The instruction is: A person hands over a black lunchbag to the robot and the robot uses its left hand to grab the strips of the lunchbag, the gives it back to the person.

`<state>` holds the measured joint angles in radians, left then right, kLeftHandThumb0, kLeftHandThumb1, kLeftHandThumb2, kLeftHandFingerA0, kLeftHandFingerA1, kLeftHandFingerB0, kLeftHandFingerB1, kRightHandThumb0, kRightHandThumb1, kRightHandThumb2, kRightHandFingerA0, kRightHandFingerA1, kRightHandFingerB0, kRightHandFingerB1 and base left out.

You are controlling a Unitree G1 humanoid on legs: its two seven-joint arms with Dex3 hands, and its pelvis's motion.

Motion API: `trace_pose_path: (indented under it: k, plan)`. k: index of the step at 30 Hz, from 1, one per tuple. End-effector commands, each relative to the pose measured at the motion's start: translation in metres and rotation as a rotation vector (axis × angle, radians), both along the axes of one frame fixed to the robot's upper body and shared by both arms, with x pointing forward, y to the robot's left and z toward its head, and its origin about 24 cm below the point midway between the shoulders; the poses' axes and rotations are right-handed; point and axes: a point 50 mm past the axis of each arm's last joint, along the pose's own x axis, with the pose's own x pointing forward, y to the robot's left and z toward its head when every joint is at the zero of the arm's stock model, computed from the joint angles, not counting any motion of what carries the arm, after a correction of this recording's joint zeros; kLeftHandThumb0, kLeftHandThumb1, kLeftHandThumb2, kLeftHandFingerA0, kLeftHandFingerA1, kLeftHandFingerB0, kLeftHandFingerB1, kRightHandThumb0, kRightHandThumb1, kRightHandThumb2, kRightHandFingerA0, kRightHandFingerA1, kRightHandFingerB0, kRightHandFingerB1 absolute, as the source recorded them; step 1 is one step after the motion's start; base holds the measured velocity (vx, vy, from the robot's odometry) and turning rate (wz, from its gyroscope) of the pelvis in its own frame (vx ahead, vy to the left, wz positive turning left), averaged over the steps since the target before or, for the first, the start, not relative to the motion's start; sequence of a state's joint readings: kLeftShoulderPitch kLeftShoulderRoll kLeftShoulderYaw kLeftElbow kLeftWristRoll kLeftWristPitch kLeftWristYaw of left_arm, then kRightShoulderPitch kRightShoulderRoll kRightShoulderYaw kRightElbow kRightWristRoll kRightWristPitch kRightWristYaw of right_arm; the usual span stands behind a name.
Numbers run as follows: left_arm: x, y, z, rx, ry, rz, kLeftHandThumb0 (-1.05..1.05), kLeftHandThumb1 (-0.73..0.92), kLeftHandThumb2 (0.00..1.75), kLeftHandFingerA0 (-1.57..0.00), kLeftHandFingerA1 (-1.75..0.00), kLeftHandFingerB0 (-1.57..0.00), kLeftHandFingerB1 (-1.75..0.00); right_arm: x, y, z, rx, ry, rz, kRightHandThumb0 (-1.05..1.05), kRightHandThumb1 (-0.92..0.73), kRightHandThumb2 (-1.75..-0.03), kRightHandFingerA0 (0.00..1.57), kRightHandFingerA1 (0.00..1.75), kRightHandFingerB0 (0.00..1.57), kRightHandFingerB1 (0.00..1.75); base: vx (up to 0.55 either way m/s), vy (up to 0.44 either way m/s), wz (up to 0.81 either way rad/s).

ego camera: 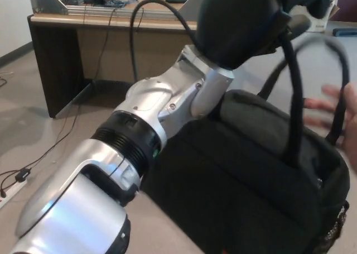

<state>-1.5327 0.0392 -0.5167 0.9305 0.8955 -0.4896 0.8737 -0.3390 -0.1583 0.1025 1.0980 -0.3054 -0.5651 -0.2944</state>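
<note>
My left hand [251, 17] is raised at the top of the head view, opening to let go of the straps [293, 97] of the black lunchbag [251, 181]. The bag hangs below the hand at the lower right, only its near strap still reaching up to my fingers. My silver left forearm [139, 131] runs diagonally from the lower left up to the hand. A person's hand [334, 106] reaches in from the right edge, close to the far strap; whether it touches the strap I cannot tell. My right hand does not show.
A wooden desk [111, 42] with cables and equipment on top stands behind at the upper left. A black cable [134, 36] hangs down its front. A power strip and cord [17, 178] lie on the floor at the left.
</note>
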Motion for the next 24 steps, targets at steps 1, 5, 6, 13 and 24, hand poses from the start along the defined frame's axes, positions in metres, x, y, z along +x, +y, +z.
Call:
trace_pose_path:
  k: [1,5,6,13,24]
  plan:
    - [-0.001,0.000,-0.005,-0.006,-0.031,0.034,-0.27,0.54,0.56,-0.80,-1.68,-0.81,-1.09,0.003,-0.003,0.001,-0.008,0.016,-0.005,-0.36,-0.64,-0.59,0.53,0.46,0.48,0.38,0.00,0.000,0.00]
    - [0.000,0.004,-0.009,-0.008,-0.035,0.053,-0.27,0.47,0.56,-0.86,-1.61,-0.94,-0.64,0.005,-0.001,0.003,-0.013,0.005,0.001,-0.35,-0.63,-0.58,0.55,0.47,0.49,0.39,0.00,0.000,0.00]
    - [0.000,0.004,-0.009,-0.009,-0.037,0.052,-0.27,0.47,0.56,-0.86,-1.61,-0.94,-0.64,0.006,-0.001,0.003,-0.013,0.003,0.001,-0.35,-0.63,-0.58,0.55,0.47,0.49,0.39,0.00,0.000,0.00]
    - [0.006,0.010,-0.023,0.054,0.118,0.095,-0.29,0.52,0.57,-0.81,-1.36,-0.81,-0.65,-0.001,-0.002,-0.002,-0.008,0.024,0.002,-0.33,-0.63,-0.58,0.55,0.47,0.50,0.39,0.00,0.000,0.00]
    - [0.015,0.025,-0.034,0.199,0.372,0.182,-0.87,0.57,0.59,0.00,0.00,0.00,0.00,0.000,0.000,-0.003,-0.011,0.027,0.000,-0.33,-0.64,-0.58,0.55,0.47,0.49,0.39,0.00,0.000,0.00]
